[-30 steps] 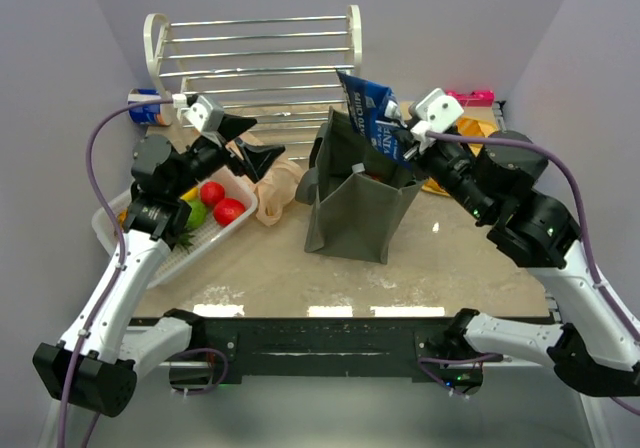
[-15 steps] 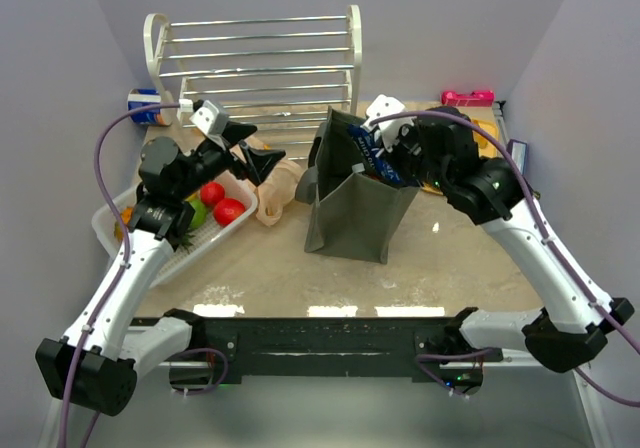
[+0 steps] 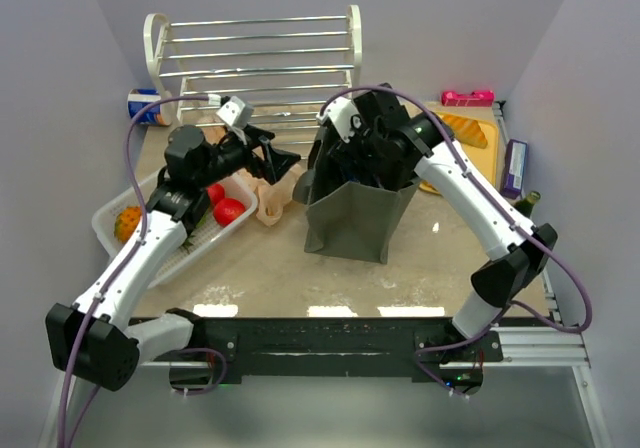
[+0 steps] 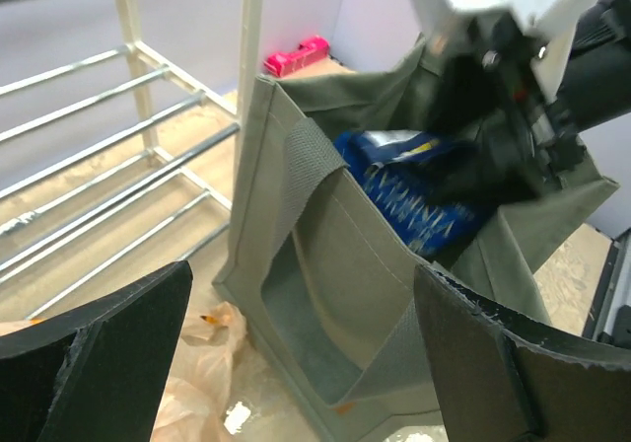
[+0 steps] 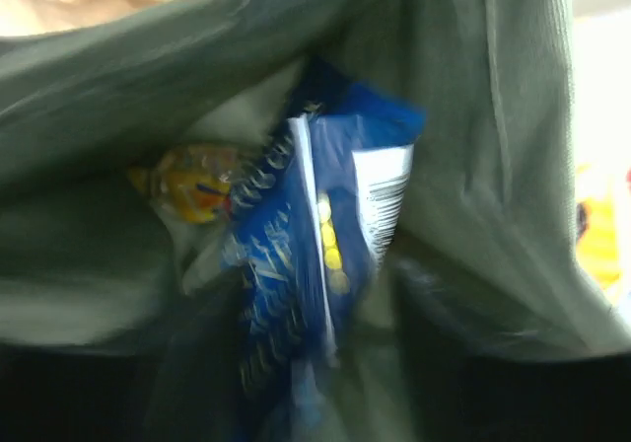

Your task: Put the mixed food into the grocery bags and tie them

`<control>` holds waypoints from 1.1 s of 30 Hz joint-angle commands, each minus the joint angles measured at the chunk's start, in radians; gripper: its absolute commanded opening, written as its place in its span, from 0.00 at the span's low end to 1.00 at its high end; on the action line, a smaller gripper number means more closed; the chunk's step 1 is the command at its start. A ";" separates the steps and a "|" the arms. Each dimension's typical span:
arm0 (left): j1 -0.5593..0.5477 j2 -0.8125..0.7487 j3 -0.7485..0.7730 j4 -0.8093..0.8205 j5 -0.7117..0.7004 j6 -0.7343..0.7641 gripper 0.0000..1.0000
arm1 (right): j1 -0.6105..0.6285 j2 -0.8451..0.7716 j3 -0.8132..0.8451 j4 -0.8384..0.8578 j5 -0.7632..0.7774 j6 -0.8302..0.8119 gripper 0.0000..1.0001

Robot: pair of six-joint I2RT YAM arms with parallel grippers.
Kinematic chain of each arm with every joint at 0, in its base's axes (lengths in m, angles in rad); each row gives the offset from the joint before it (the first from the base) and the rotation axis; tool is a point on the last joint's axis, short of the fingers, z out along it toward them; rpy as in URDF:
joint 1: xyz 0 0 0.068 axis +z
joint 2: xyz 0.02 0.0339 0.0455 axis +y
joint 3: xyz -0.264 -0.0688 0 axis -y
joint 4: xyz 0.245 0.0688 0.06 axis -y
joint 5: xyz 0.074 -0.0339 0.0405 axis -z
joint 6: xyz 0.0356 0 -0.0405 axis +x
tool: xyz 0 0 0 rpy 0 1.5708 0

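Note:
The olive-green tote [image 3: 350, 223] stands upright mid-table with its mouth open. My right gripper [image 3: 385, 163] reaches down into it. In the blurred right wrist view, its dark fingers stand apart on either side of a blue snack packet [image 5: 315, 264], which lies inside the tote beside a yellow wrapped item [image 5: 192, 193]. My left gripper [image 3: 285, 158] hovers open and empty just left of the tote's rim [image 4: 286, 156], above the crumpled peach plastic bag [image 3: 272, 200]. In the left wrist view, the blue packet [image 4: 414, 190] shows under the right wrist.
A white tray [image 3: 110, 230] at the left holds red fruits [image 3: 228, 211] and an orange one [image 3: 127, 221]. A white wire rack [image 3: 260, 58] stands at the back, with a can [image 3: 145, 106] beside it. At the right lie a pink item [image 3: 468, 97], a bread loaf on a yellow tray and a dark box [image 3: 516, 168].
My right arm has swung left and carried the blue packet from above the tote down into it, and its jaws have parted. The left gripper has shifted right toward the tote.

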 commanded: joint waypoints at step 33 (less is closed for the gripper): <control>-0.343 0.317 0.349 -0.153 -0.190 -0.021 0.00 | -0.157 -0.358 -0.262 0.119 0.433 0.543 0.15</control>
